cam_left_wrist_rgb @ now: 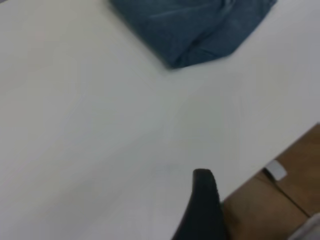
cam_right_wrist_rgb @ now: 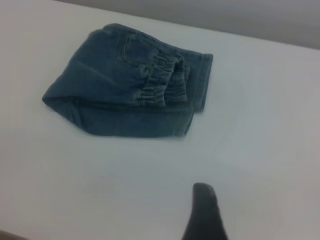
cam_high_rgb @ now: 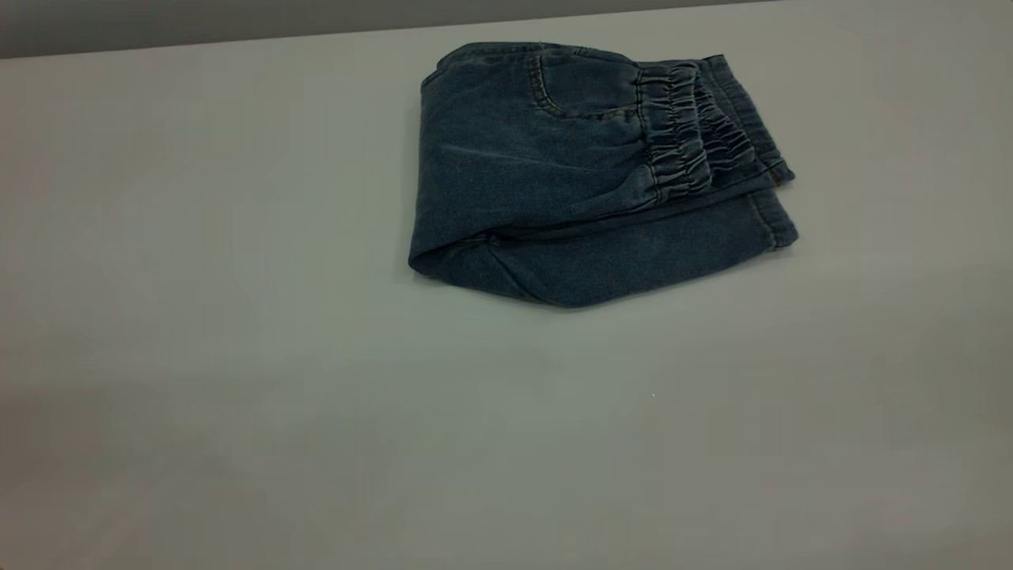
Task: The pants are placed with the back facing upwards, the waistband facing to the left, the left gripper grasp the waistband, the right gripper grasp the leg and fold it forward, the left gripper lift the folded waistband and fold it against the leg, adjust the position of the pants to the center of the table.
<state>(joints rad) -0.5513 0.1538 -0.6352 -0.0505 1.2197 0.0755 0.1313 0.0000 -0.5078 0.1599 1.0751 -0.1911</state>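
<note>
Exterior view: the table [cam_high_rgb: 237, 396], a broad pale surface, fills nearly the whole frame, with no arm over it. The pants [cam_high_rgb: 586, 174] lie in the upper centre-right of the frame, folded into a compact denim bundle and not gripped by anything. Their gathered waistband [cam_high_rgb: 681, 138] sits on top toward the right of the bundle, laid over the leg [cam_high_rgb: 633, 257], whose stitched hem shows at the bundle's lower right edge.

Right wrist view: the same bundle sits in the upper left of the frame, waistband ruching uppermost, with bare tabletop all round it. The right gripper [cam_right_wrist_rgb: 204, 215] appears only as one dark fingertip at the bottom edge, well apart from the cloth; whether its fingers are spread or closed cannot be told, though nothing is seen in its hold.

Left wrist view: a corner of the denim lies at the top centre of the frame, and the left gripper [cam_left_wrist_rgb: 202, 207] likewise shows a single dark fingertip at the bottom edge, near the table's edge, with a wooden floor [cam_left_wrist_rgb: 280, 200] beyond. Its opening cannot be told either, and it touches nothing.

By the look of it, both folds are done. Only the last step seems open: the bundle lies toward the far edge and right of the middle, so a shift to the centre may remain.
</note>
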